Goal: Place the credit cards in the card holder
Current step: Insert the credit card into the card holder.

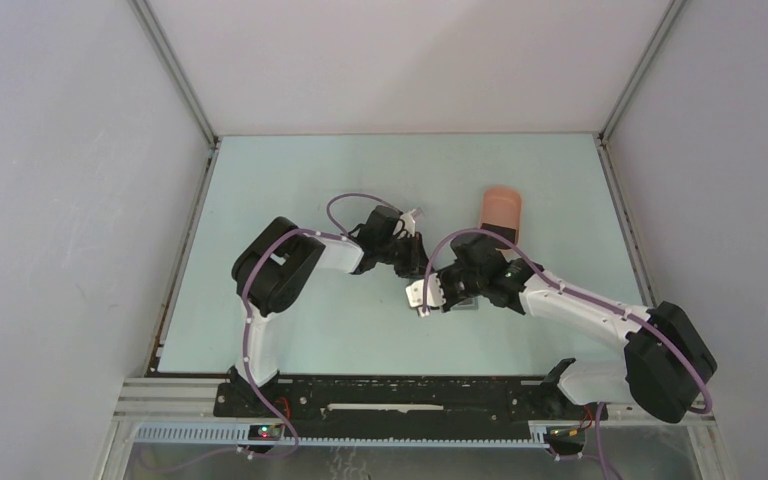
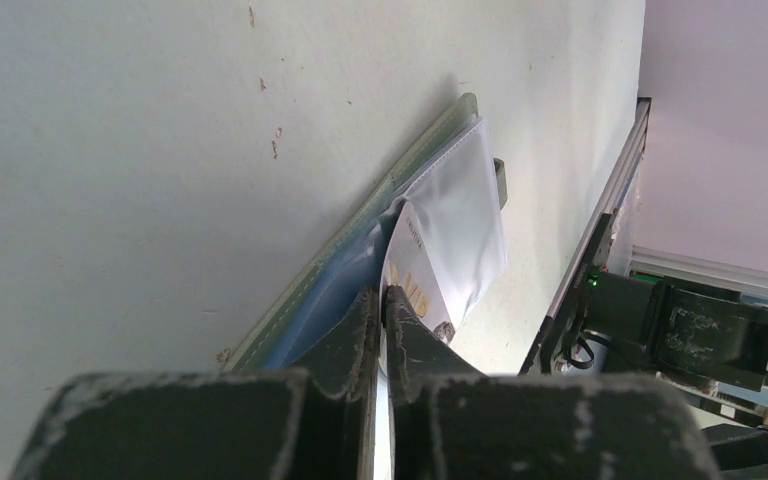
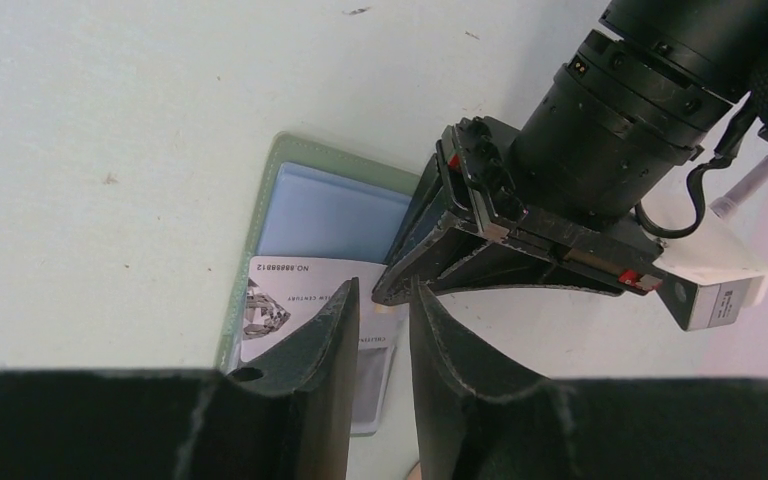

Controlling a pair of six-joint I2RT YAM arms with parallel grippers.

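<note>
The grey-green card holder (image 3: pixel 260 200) lies open on the table, its blue inner pocket (image 3: pixel 330 215) facing up. A silvery card (image 3: pixel 290 300) with a diamond print lies on it, its near end sticking out past the holder's edge. My left gripper (image 2: pixel 380 295) is shut on that card's edge (image 2: pixel 450 220), beside the holder's green rim (image 2: pixel 360 240). My right gripper (image 3: pixel 382 288) hovers just above the card with its jaws slightly apart and nothing between them. In the top view both grippers, left (image 1: pixel 415 266) and right (image 1: pixel 438 298), meet at mid-table and hide the holder. The black card lies in the salmon-pink tray.
A salmon-pink oval tray (image 1: pixel 501 213) stands just behind the right arm's wrist. White walls enclose the table on the left, the back and the right. The left arm's body (image 3: pixel 600 150) crowds close to the right gripper.
</note>
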